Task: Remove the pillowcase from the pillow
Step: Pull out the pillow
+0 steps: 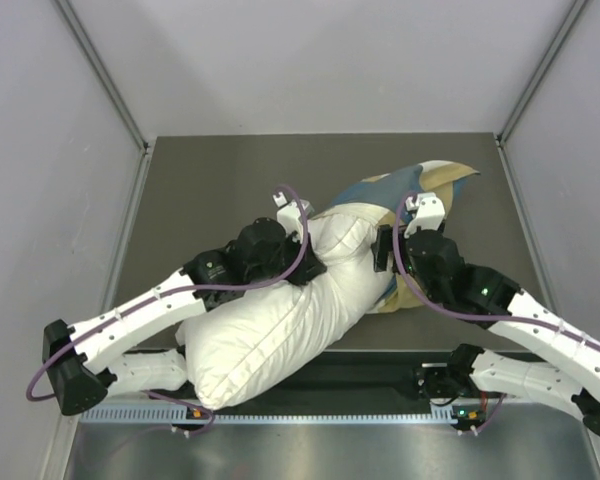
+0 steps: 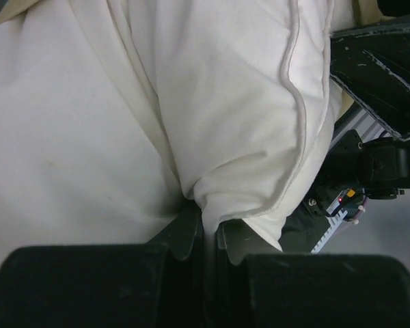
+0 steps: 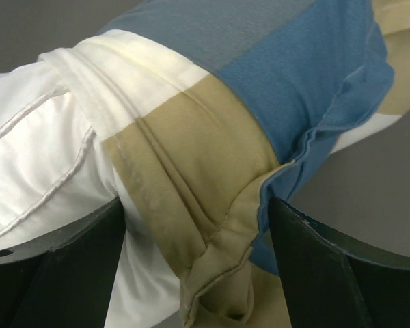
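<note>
The white pillow point(image 1: 280, 320) lies slanted across the table, its near end over the front edge. The blue, tan and cream checked pillowcase point(image 1: 420, 185) still covers only its far right end. My left gripper point(image 1: 312, 268) is shut on a pinch of white pillow fabric point(image 2: 225, 102) near a corner seam, as the left wrist view point(image 2: 215, 229) shows. My right gripper point(image 1: 385, 250) stands open point(image 3: 198, 232) at the pillowcase's bunched mouth. The folded tan and blue hem point(image 3: 219, 225) sits between its wide-apart fingers point(image 3: 314, 266). White pillow point(image 3: 27, 137) shows to the left of the hem.
A dark grey mat point(image 1: 210, 180) covers the table between pale walls. A slotted rail point(image 1: 280, 415) runs along the near edge. The right arm's base point(image 2: 383, 164) shows past the pillow in the left wrist view.
</note>
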